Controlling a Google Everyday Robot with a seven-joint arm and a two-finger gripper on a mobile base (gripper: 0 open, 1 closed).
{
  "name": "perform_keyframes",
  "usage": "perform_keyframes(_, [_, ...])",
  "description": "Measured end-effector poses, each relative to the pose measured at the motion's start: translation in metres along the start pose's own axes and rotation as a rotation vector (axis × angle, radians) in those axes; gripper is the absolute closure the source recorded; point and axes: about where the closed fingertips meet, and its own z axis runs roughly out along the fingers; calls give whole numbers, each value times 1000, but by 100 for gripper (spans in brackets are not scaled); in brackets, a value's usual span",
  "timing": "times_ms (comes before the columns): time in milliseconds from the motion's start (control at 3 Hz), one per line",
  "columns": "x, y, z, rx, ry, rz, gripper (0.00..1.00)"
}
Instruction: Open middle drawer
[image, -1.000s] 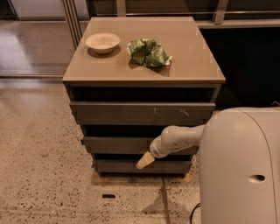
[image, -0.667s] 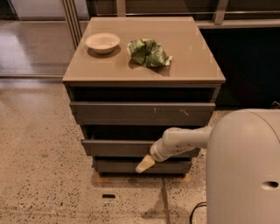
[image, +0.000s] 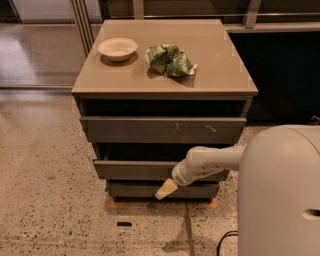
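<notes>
My gripper (image: 166, 189), fully open, sits just below the middle drawer (image: 132, 170). Its long front runs crosswise, facing me; contents hidden.

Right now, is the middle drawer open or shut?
Open: the middle drawer shows a dark strip of its interior above its front. The gripper hangs just below that front.

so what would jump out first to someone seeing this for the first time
The robot's big white body fills the lower right, its arm reaching left to put the gripper just below the middle drawer front. On the tan cabinet top sit a pale bowl at rear left and a crumpled green bag beside it.
</notes>
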Motion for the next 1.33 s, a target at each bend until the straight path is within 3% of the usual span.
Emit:
perform_keyframes(333, [-1, 0, -2, 0, 0, 0, 0])
perform_keyframes(1000, [49, 53, -4, -78, 76, 4, 0])
perform_keyframes(1333, [49, 53, -5, -78, 76, 4, 0])
